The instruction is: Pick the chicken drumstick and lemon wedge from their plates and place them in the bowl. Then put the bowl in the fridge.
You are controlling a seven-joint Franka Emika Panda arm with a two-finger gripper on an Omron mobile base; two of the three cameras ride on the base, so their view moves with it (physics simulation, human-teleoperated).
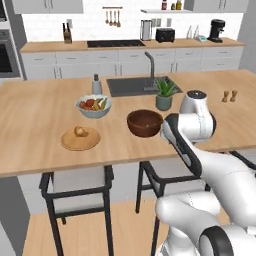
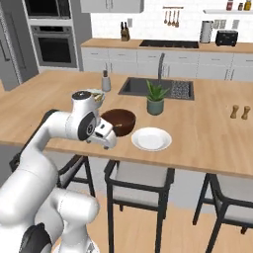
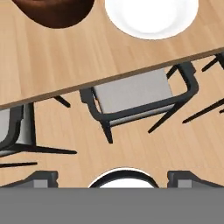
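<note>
The chicken drumstick (image 1: 80,131) lies on the light-wood plate (image 1: 70,142) at the island's front left. To its right stands the dark-brown bowl (image 1: 145,123), which the hand view cuts off at its top left (image 3: 57,13). The glossy white plate (image 2: 151,139) sits just right of the bowl (image 2: 123,121) and looks bare. The lemon wedge is out of view. My gripper (image 2: 108,141) hangs over the counter's front edge in front of the bowl, pointing down. Its fingertips (image 3: 43,177) are far apart with nothing between them, so the gripper (image 3: 113,177) is open. The grey fridge (image 2: 9,49) shows at the far left.
A pale fruit bowl (image 1: 93,106) stands behind the wood plate. A potted plant (image 1: 164,95) and the sink (image 1: 131,86) lie beyond the brown bowl. Two shakers (image 1: 230,96) stand far right. Stools (image 3: 131,94) stand under the counter edge. The wall oven (image 2: 52,47) is beside the fridge.
</note>
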